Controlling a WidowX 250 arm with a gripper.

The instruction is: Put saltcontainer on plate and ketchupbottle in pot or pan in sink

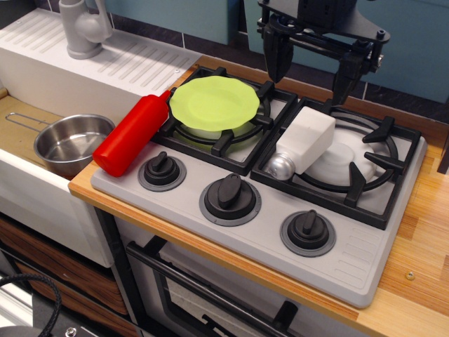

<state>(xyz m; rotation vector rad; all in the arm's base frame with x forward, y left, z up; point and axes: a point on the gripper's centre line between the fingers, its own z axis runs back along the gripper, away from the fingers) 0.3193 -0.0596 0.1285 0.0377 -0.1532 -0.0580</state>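
Two items unplaced, claw wide and holding nothing.

Gripper point(312, 67) above back of stove, fingers spread, over right burner. Saltcontainer point(303, 144) lying tilted on right burner grate, silver cap toward knobs; plate point(215, 103) on left burner grate, bare. Ketchupbottle point(132, 133) lying across stove's left edge, base overhanging toward sink point(21, 133); pot point(72, 142) in basin just below. Risks: shaker on uneven grate bars, likely to rock or roll under a pinch; smooth boxy sides could slip. Plate perched on grate, may tip under off-centre drop. Bottle near edge, a nudge could knock it off. Gripper upper body cut off by frame; pot handle end in view; fingertip pads hard to make out.
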